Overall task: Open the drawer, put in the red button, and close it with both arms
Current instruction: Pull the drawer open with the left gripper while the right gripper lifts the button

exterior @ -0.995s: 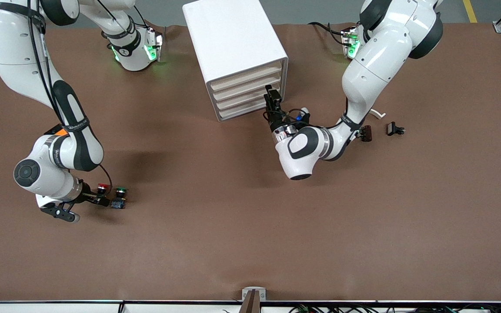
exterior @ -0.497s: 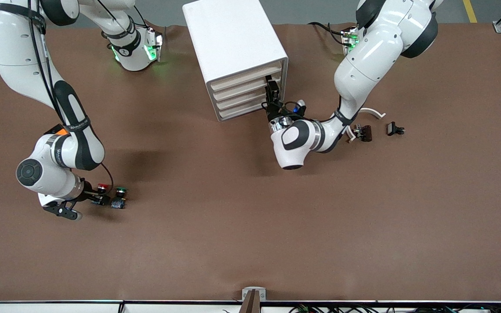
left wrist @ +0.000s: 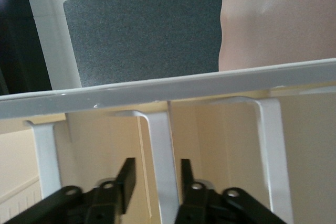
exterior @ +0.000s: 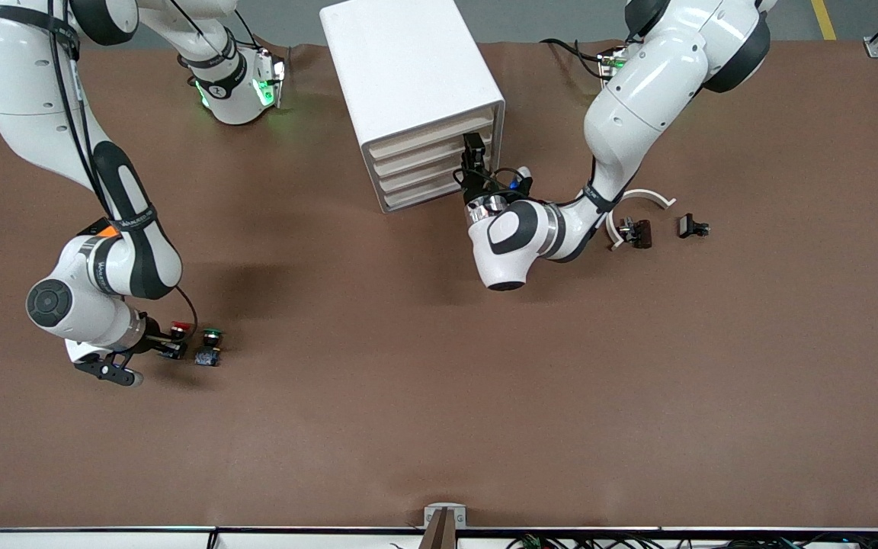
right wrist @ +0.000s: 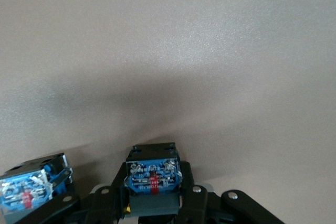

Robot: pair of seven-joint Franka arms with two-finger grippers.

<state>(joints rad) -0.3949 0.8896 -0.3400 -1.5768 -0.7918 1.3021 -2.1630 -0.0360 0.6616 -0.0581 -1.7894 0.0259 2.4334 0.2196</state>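
The red button (exterior: 178, 329) sits on the brown table near the right arm's end, its blue base block (right wrist: 152, 178) between the fingers of my right gripper (exterior: 170, 348), which is shut on it; in the right wrist view that gripper (right wrist: 152, 184) is low over the table. The white drawer unit (exterior: 408, 69) stands at the middle near the bases, all drawers shut. My left gripper (exterior: 474, 162) is at its drawer fronts. In the left wrist view the gripper (left wrist: 157, 170) is open, its fingers astride one white drawer handle (left wrist: 160, 140).
An identical green-capped switch (exterior: 212, 335) stands beside the red button, toward the middle of the table; it also shows in the right wrist view (right wrist: 31, 190). A white curved piece (exterior: 648, 197) and two small black parts (exterior: 637, 232) (exterior: 692, 226) lie toward the left arm's end.
My left arm has moved in toward the drawer unit, and its gripper now sits against the drawer fronts. My right gripper has stayed at the red button.
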